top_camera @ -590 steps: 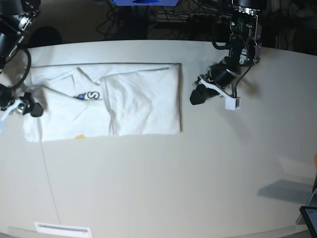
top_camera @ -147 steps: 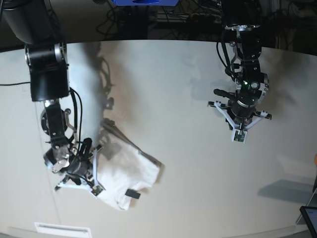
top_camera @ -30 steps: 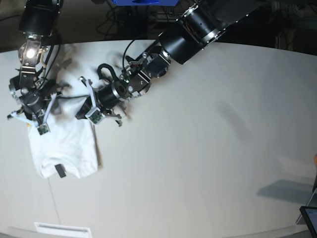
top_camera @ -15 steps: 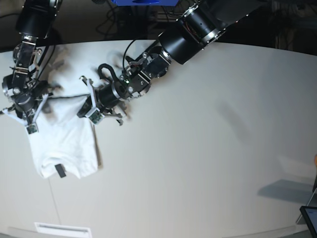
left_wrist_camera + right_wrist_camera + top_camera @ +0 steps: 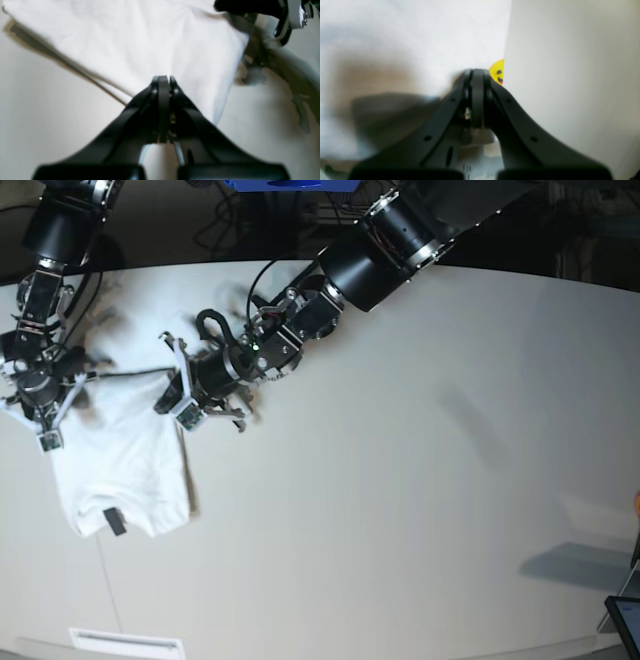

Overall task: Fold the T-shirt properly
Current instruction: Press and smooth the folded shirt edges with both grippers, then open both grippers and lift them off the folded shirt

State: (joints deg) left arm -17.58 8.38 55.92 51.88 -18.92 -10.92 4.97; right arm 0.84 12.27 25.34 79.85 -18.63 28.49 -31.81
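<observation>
The T-shirt (image 5: 120, 470) lies as a white folded bundle at the table's left, with a small black tag (image 5: 113, 522) near its front edge. My left gripper (image 5: 180, 402) reaches across from the right and is shut on the bundle's far right corner. In the left wrist view its tips (image 5: 162, 78) pinch white cloth (image 5: 150, 37). My right gripper (image 5: 45, 420) is shut on the far left corner. The right wrist view shows its tips (image 5: 476, 71) on the white fabric (image 5: 420, 30), beside a yellow smiley print (image 5: 497, 71). The far edge stretches between both grippers.
The pale table (image 5: 420, 480) runs to the right and front of the shirt. A white label (image 5: 125, 642) sits at the front edge and a dark tablet corner (image 5: 625, 620) at the lower right. Cables hang behind the table's far edge.
The left gripper has moved far across the table to the shirt, while the right gripper has shifted only slightly. The right gripper has closed on its corner, while the left has stayed shut.
</observation>
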